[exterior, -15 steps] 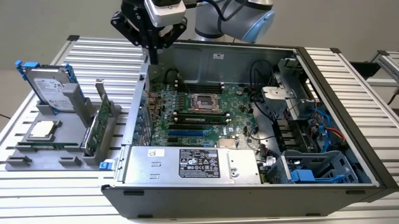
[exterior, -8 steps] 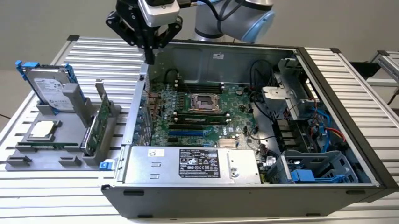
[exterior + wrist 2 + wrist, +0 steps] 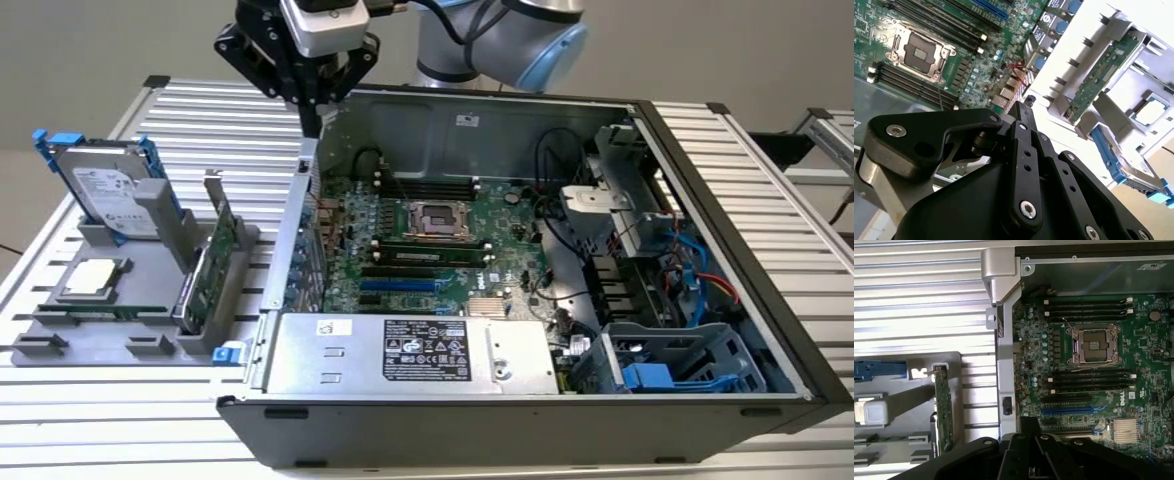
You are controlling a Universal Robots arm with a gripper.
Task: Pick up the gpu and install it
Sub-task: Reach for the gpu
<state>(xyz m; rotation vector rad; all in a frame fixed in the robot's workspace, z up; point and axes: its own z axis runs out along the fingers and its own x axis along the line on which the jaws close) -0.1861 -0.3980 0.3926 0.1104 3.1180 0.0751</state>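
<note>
One slatted metal table [image 3: 200, 120]; gpu [image 3: 218, 255] upright in rack [image 3: 134, 350]

The table [image 3: 747, 150] is ribbed bare metal, dully shining. The holder [image 3: 54, 345] is matt grey plastic. The gpu [image 3: 218, 262] shows green board and a silver metal bracket. The gripper [image 3: 314, 122] is matt black.

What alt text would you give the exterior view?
The robot's black pincer hangs over the rim of an open computer case. On the exterior view's left, the gpu stands upright in a grey holder.
</note>
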